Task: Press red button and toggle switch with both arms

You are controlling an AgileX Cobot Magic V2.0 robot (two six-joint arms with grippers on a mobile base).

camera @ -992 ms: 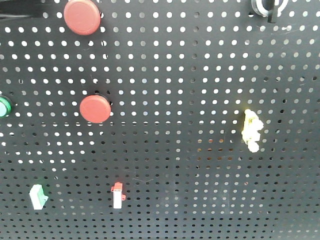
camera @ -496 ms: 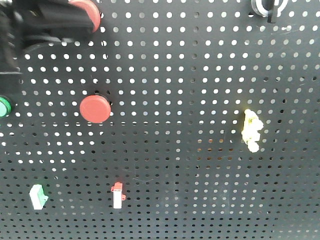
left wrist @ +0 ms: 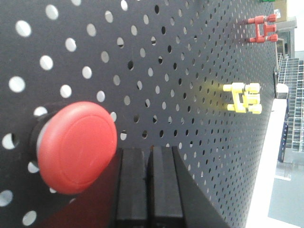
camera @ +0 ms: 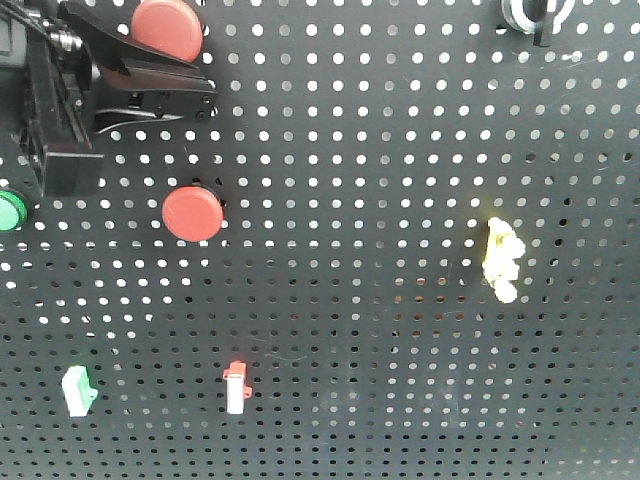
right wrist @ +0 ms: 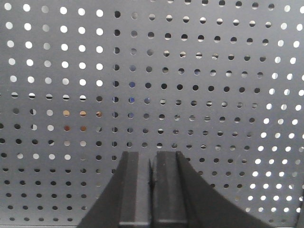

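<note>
A black pegboard (camera: 400, 150) seen head-on. At upper left, the left claw (camera: 205, 100), fingers pressed together and holding nothing, sits just beside the lower edge of a red button (camera: 168, 28). A second red button (camera: 193, 213) lies below it. A yellow clip (camera: 502, 260) is at right. The toggle switch (camera: 535, 12), silver-ringed, is cut off at the upper right corner. In its wrist view, the right claw (right wrist: 152, 159) is likewise closed on nothing, facing bare holes.
</note>
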